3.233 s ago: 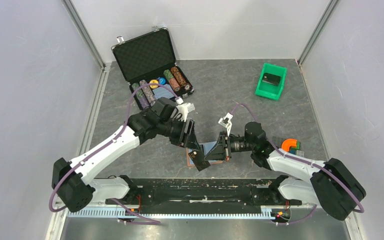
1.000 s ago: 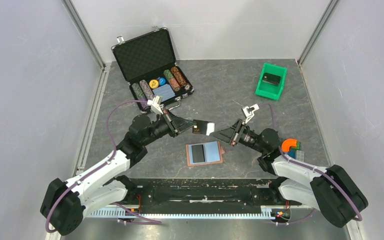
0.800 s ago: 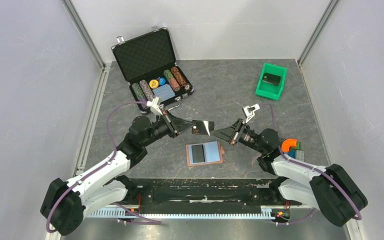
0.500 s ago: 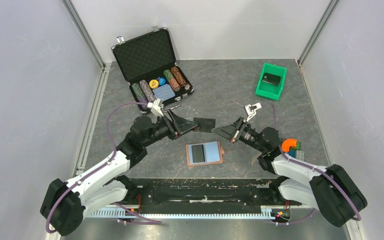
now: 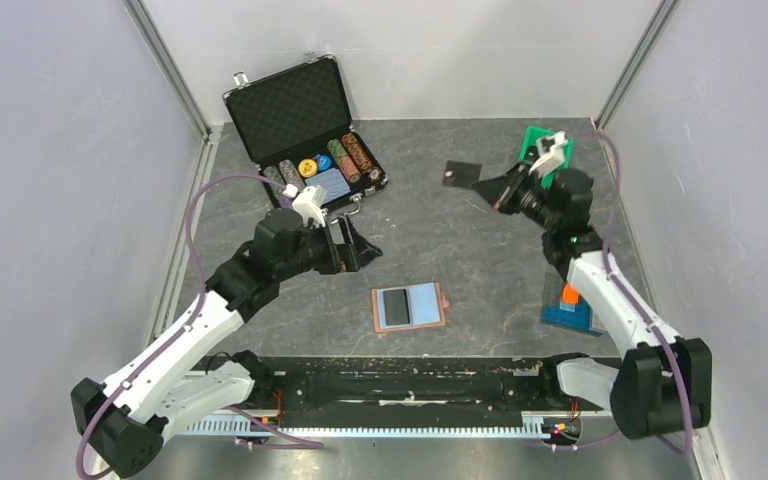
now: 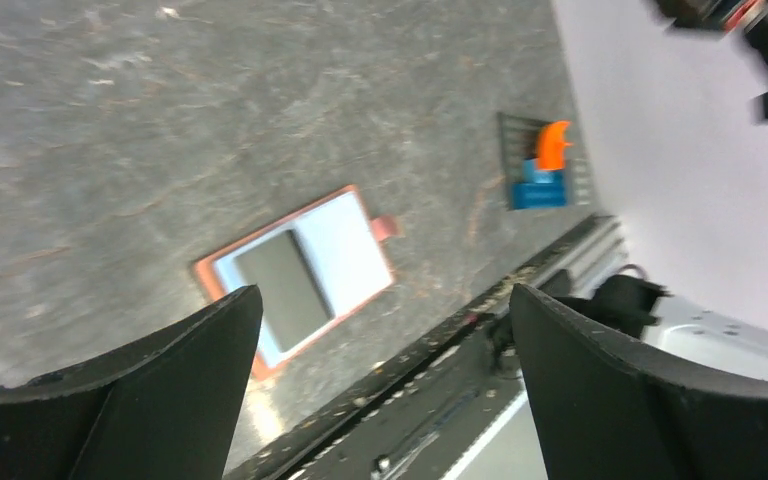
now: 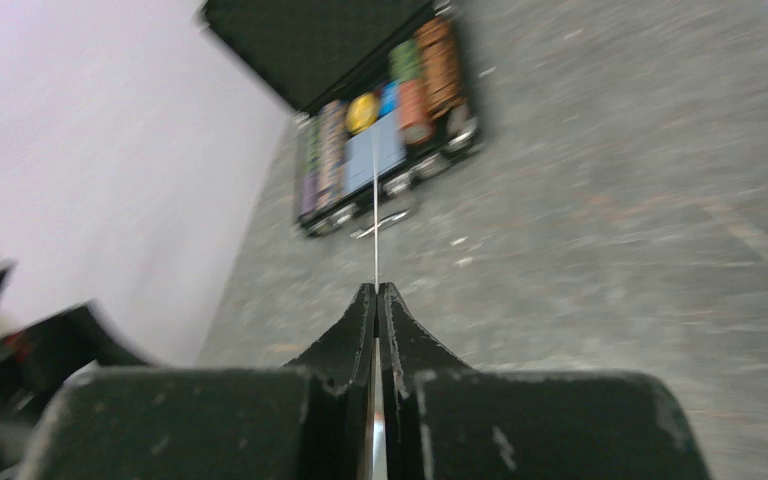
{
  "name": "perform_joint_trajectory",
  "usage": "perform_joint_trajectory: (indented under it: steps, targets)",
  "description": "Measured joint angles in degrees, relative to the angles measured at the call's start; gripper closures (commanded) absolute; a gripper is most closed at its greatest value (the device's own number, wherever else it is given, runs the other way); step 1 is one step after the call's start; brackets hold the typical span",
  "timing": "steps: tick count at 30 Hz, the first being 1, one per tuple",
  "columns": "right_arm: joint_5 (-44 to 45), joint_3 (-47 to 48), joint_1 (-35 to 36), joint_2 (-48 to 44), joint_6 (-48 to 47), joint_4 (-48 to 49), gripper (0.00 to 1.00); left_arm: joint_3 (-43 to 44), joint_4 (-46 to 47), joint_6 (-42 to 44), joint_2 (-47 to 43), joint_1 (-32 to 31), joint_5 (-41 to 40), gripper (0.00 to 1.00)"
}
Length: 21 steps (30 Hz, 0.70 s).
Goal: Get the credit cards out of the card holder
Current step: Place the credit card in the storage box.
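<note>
Top view: right hand raised at 1 o'clock of surface, clamped on one credit card; in wrist view it shows edge-on between fingers. Lower, left hand gapes wide, empty. Open, flat card holder at 6 o'clock, near arm bases; second dark card in its 9 o'clock half, long axis 12–6. Holder at 4 o'clock from left hand, near; 7 o'clock from right hand, well apart. Left hand nearer and free: likely candidate for next pull.
</note>
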Motion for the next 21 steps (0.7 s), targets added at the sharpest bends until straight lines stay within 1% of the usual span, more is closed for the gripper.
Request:
perform_joint_trajectory:
  steps: [4, 8, 13, 21]
  targets:
    - [4.1, 12.5, -8.0, 6.1, -9.8, -13.5, 1.00, 3.9, -9.4, 9.5, -1.3, 0.0, -4.8, 0.00]
    - [9.1, 20.8, -15.8, 12.1, -16.0, -22.5, 1.00, 4.6, -15.2, 16.0, -3.3, 0.0, -8.9, 0.00]
    - [13.8, 29.4, -21.8, 21.8, -19.3, -27.9, 1.00, 4.5, -19.0, 20.3, -4.9, 0.0, -13.5, 0.00]
    - [15.5, 40.3, -22.8, 36.6, -19.6, -29.4, 1.00, 4.5, -20.6, 20.8, -5.6, 0.0, -18.2, 0.00]
